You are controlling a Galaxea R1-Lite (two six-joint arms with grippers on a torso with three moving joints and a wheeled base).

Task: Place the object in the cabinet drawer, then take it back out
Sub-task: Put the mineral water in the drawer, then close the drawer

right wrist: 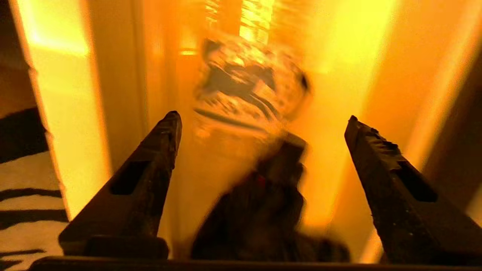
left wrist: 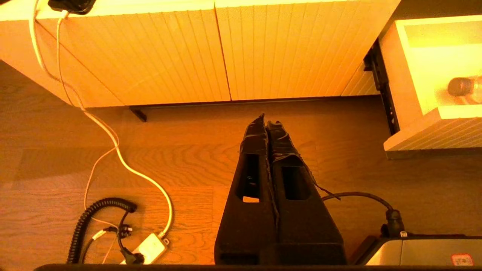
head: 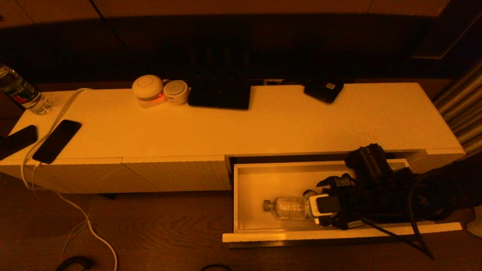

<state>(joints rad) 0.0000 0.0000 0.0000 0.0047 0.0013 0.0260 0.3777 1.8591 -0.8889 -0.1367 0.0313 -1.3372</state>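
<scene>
The clear water bottle (head: 288,207) lies on its side, cap toward nine o'clock, in the open cabinet drawer (head: 241,195), the right gripper (right wrist: 263,118) at its three o'clock with fingers (right wrist: 150,177) spread wide around its base, walls close alongside; the left gripper (left wrist: 266,122), fingers together, hangs over bare floor (left wrist: 188,158).

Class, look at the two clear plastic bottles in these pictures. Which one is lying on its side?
The bottle in the open cabinet drawer: this drawer bottle lies flat, before the open right gripper. The other bottle stands on the cabinet top, far left.
</scene>
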